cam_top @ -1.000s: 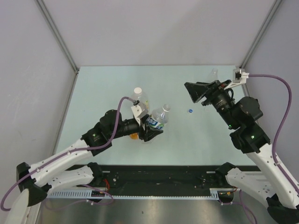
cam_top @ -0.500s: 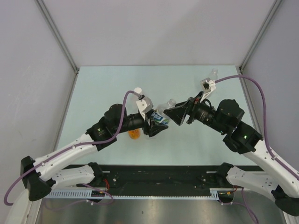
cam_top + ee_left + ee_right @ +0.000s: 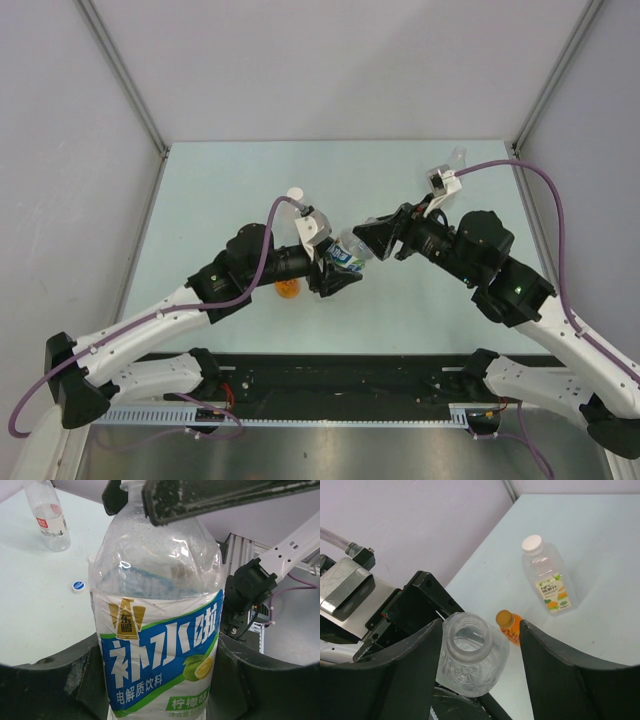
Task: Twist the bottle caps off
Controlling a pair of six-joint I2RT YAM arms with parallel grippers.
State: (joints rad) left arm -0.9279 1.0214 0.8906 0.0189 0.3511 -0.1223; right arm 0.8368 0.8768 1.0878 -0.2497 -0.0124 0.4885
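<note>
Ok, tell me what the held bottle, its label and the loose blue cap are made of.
The held bottle: clear thin plastic, probably PET; see-through, with creased, glinting walls. Its label: glossy printed film, likely plastic, wrapping the curve. The blue cap: opaque, probably plastic; too small to say more.

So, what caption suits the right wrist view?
Open jaws of the right gripper flank an uncapped clear bottle; a white-capped bottle and small orange bottle stand beyond.
</note>
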